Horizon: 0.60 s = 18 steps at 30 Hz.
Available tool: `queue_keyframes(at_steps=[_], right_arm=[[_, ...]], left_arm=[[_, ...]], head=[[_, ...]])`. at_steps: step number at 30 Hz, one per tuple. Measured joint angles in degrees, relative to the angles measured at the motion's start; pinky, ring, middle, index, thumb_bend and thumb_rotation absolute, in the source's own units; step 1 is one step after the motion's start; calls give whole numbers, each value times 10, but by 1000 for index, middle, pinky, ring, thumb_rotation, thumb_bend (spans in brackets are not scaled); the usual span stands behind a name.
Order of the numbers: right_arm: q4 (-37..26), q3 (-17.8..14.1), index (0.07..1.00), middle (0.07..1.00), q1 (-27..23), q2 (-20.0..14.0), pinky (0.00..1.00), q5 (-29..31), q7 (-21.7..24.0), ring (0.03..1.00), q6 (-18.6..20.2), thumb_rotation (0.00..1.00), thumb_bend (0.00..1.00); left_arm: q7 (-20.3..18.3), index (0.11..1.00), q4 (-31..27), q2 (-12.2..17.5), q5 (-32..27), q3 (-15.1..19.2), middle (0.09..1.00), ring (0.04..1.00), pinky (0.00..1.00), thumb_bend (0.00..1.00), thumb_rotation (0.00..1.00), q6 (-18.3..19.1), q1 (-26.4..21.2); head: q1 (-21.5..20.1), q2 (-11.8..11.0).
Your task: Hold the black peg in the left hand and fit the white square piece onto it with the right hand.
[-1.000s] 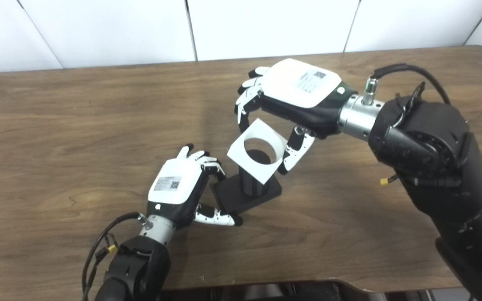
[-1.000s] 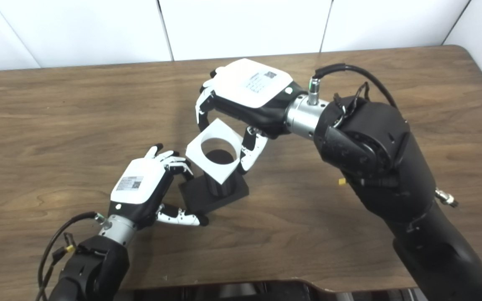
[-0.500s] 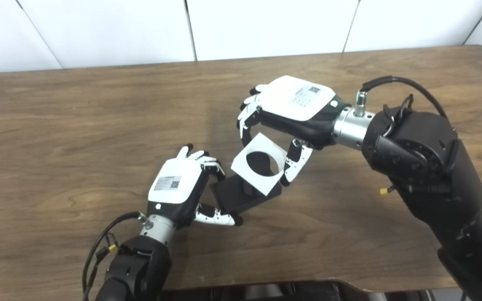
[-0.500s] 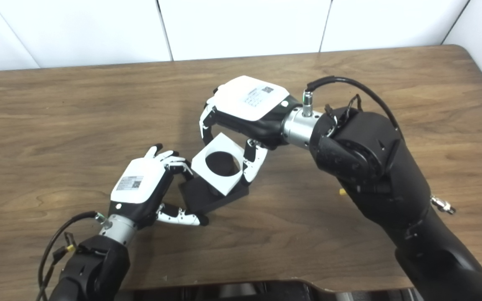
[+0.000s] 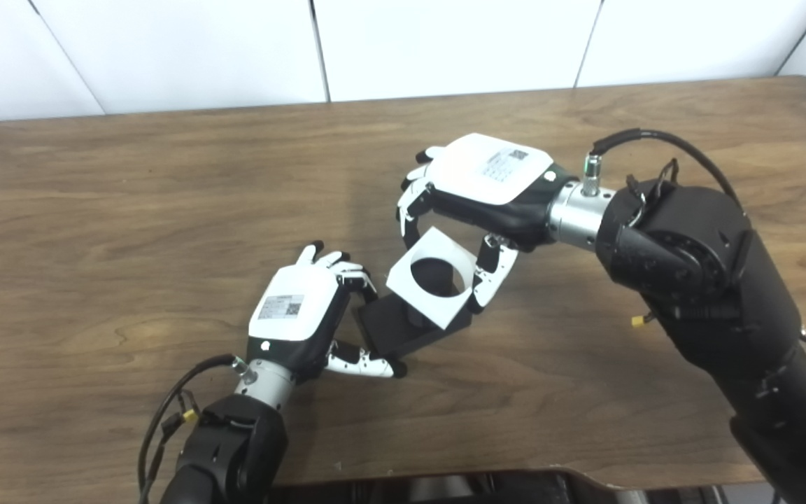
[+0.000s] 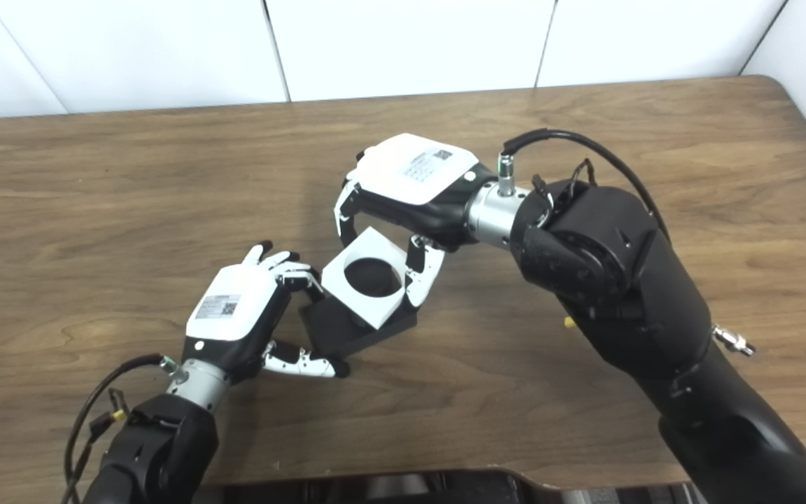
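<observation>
My right hand (image 5: pixel 476 185), just right of frame centre, pinches the white square piece (image 5: pixel 432 278) by opposite edges: fingers (image 5: pixel 408 210) on its upper-left edge, thumb (image 5: pixel 487 276) on its right edge. The piece sits tilted, low over the black peg (image 6: pixel 373 278). The peg's dark round top fills the piece's circular hole; I cannot tell whether the piece has bottomed on the base or rides partway down, since the white plate hides nearly the whole shaft. Only a short dark stub shows beneath the plate's lower-left edge. The peg's square black base (image 5: pixel 392 330) rests on the wooden worktop (image 5: pixel 95 210), centre of frame, with its upper right portion covered by the piece. My left hand (image 5: pixel 298 311), lower left of centre, is closed on the base: fingers (image 5: pixel 354 276) curl over its upper-left corner, thumb (image 5: pixel 364 365) lies along its lower-left edge. The palm side is turned away from both cameras, so the actual contact there is hidden. My right forearm runs out at the lower right corner of the frame, my left at the bottom edge. A dark object at bottom centre is cut off and unidentifiable.
</observation>
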Motion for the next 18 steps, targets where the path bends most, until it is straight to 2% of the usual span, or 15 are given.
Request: queue_keyframes(at_steps=[18], right_arm=[[20,0,483,768,-4,13,956,-12,-12,872,-11,134,524]], left_arm=[[1,488,-1,0,2,-2,779,891,1000,515,56,1,0]], head=[[2,3]])
